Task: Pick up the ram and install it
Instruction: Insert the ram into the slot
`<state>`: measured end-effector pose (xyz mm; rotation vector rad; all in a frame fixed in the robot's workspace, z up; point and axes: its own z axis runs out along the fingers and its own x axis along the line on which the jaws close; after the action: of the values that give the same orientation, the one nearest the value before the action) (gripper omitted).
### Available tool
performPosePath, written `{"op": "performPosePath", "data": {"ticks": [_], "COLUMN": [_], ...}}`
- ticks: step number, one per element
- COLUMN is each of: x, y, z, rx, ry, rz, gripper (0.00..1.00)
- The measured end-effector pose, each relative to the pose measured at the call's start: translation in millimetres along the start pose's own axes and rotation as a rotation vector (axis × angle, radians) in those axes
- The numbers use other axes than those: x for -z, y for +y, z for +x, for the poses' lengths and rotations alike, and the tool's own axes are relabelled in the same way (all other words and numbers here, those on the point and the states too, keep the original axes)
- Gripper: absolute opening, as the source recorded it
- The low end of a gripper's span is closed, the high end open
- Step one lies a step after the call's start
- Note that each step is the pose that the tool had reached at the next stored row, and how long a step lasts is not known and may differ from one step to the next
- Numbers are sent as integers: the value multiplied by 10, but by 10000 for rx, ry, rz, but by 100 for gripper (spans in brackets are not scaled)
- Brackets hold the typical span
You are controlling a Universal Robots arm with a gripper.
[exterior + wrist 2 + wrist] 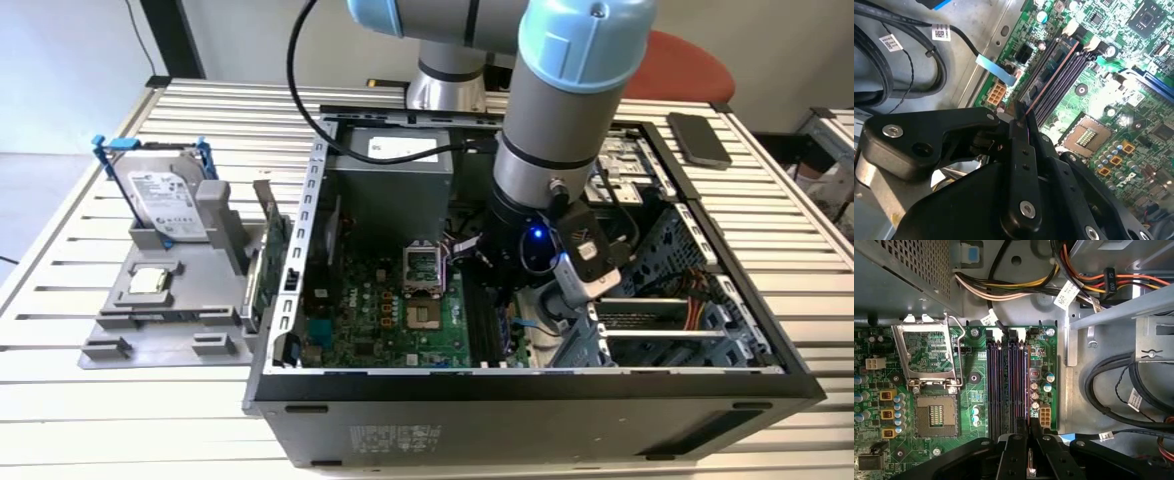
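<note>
My gripper (507,300) is down inside the open computer case (307,250), over the memory slots (1004,385) of the green motherboard (387,320). Its black fingers (1021,150) are shut on the ram (1051,76), a thin dark stick seen edge-on with a coppery edge. The ram stands in line with the outermost slot, the one nearest the case's metal wall, and its lower edge (1027,385) is at or in that slot. The slots beside it hold nothing. How deep the ram sits I cannot tell.
The open CPU socket (934,415) lies beside the slots. Cable bundles (1114,385) and the power supply (387,165) crowd the case. Outside, on the exterior view's left, a grey fixture (174,300) holds a hard drive in a blue frame (167,195) and an upright green card (274,250).
</note>
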<state>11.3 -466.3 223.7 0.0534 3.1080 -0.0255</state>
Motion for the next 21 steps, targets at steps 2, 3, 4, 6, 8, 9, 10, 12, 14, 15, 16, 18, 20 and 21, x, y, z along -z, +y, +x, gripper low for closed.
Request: {"op": "performPosePath", "data": {"ticks": [2, 3, 4, 6, 8, 9, 10, 12, 14, 15, 16, 18, 20, 21], "x": [0, 0, 0, 1, 1, 0, 0, 0, 0, -1, -3, -4, -6, -6], "y": [0, 0, 0, 0, 0, 1, 1, -1, -2, -3, -5, -10, -14, -14], "z": [0, 0, 0, 0, 1, 0, 0, 4, 9, 11, 11, 14, 19, 23], "rx": [5, 8, 11, 14, 11, 14, 15, 15, 16, 15, 15, 15, 14, 13], "ry": [-3, -7, -14, -38, -53, -48, -37, -31, -28, -27, -23, -17, -11, -9], "rz": [-8, -27, -58, -162, -258, -257, -246, -239, -236, -236, -237, -236, -234, -233], "gripper": [0, 0, 0, 0, 0, 0, 0, 0, 0, 0, 0, 0, 0, 0]}}
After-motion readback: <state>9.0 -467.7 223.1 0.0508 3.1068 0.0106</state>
